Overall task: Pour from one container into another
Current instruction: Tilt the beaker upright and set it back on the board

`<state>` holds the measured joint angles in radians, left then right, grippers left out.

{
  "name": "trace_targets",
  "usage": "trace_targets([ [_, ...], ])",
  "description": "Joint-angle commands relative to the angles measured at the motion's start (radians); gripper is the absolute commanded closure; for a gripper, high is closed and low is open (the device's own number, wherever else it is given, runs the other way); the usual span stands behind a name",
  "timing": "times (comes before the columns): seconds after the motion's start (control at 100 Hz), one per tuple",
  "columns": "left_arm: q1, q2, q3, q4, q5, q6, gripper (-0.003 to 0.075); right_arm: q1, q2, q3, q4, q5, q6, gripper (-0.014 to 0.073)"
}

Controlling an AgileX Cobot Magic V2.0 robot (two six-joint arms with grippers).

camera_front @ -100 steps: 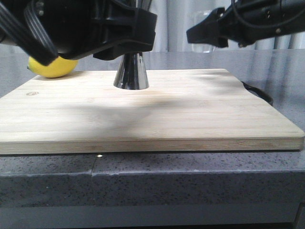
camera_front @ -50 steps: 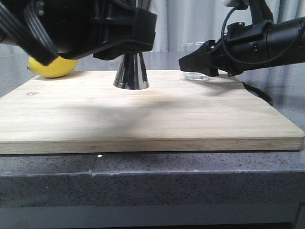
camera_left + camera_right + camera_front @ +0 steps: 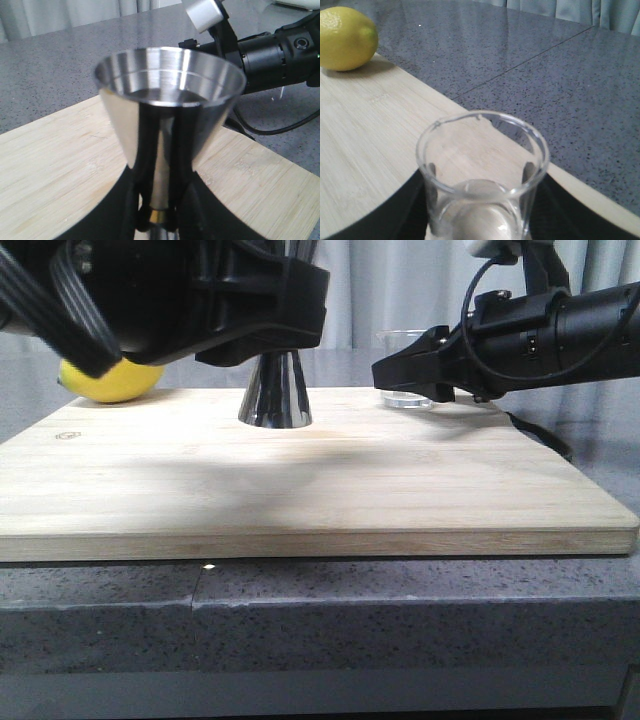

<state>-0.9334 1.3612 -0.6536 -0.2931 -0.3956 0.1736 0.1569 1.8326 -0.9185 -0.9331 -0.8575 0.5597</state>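
The steel jigger point(image 3: 275, 392) is held upright above the wooden cutting board point(image 3: 300, 480), at the back and left of middle. My left gripper point(image 3: 272, 338) is shut on its narrow waist by the gold band; the left wrist view shows the open cup of the jigger point(image 3: 167, 95) above my left gripper point(image 3: 159, 214). The small glass beaker point(image 3: 405, 396) rests on the board's back right, a little clear liquid in its bottom. My right gripper point(image 3: 396, 372) is shut on it. In the right wrist view the beaker point(image 3: 482, 150) sits between the fingers of my right gripper point(image 3: 481, 174).
A yellow lemon point(image 3: 110, 380) lies at the board's back left corner, also visible as the lemon point(image 3: 345, 37). A black cable point(image 3: 545, 435) loops off the board's right edge. The board sits on a grey speckled counter point(image 3: 300, 610).
My right gripper came down from higher up with the beaker, set its base on the board's back right and shifted slightly left. The left gripper and jigger have not moved.
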Motion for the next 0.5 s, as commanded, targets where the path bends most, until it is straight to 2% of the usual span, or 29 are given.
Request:
trace_targets([
  [0.0,-0.006,-0.031,-0.027,0.009,-0.083,0.001,0.0739,-0.005,-0.032,-0.020,0.014,-0.035,-0.008,0.0319],
  [0.17,-0.006,-0.031,-0.027,0.009,-0.083,0.001,0.0739,-0.005,-0.032,-0.020,0.014,-0.035,-0.008,0.0170],
  [0.49,-0.006,-0.031,-0.027,0.009,-0.082,0.001,0.0740,-0.005,-0.071,-0.020,0.045,-0.037,-0.008,0.0122],
])
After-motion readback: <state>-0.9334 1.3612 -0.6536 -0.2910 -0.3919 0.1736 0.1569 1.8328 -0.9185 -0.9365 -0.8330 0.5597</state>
